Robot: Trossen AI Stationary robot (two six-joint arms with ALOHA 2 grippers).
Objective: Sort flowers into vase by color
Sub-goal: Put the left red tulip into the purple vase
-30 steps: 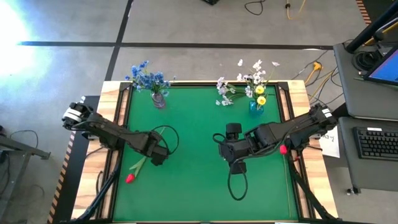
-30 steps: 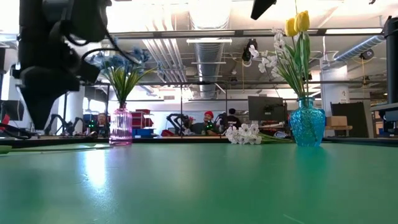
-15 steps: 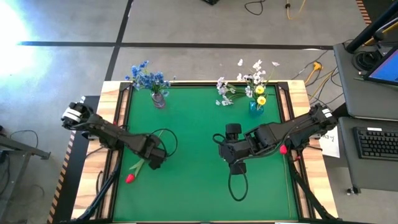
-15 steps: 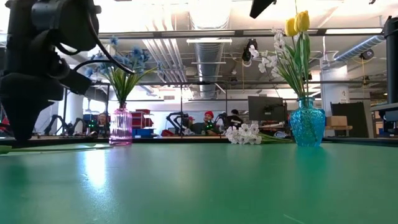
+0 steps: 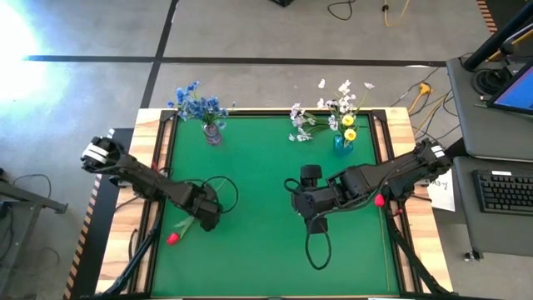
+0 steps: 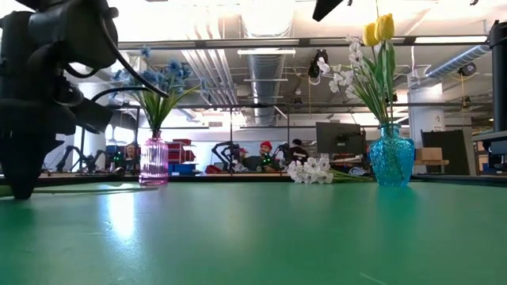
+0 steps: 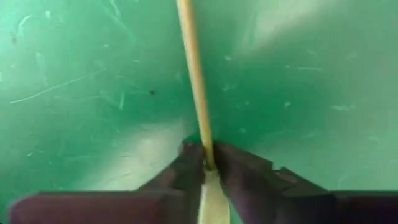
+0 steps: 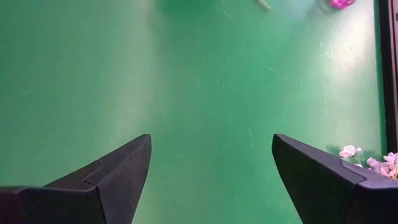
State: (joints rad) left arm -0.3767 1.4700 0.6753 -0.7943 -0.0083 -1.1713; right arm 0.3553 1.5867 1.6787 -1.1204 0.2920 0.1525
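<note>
A red tulip lies on the green table near its left edge, its thin stem running up toward the middle. My left gripper stands on that stem, pointing down, fingertips at the table, shut on the stem. A pink vase with blue flowers stands at the far left. A blue vase with yellow tulips and white blossoms stands at the far right. My right gripper hangs open above the table's middle, holding nothing. My left gripper pinches the tulip's stem between its two fingertips, well away from the red head. The fingers come from above, pointing down, and lie across the stem. The stem lies flat on the table.
A loose spray of white blossoms lies on the table left of the blue vase. Black cable loops hang by each arm. Wooden edges frame the green mat. Open mat lies along the near side.
My left gripper has sunk from above the table down onto the tulip's stem, shifting a little toward the near edge; its fingertips now stand at the table. The tulip has stayed where it was.
</note>
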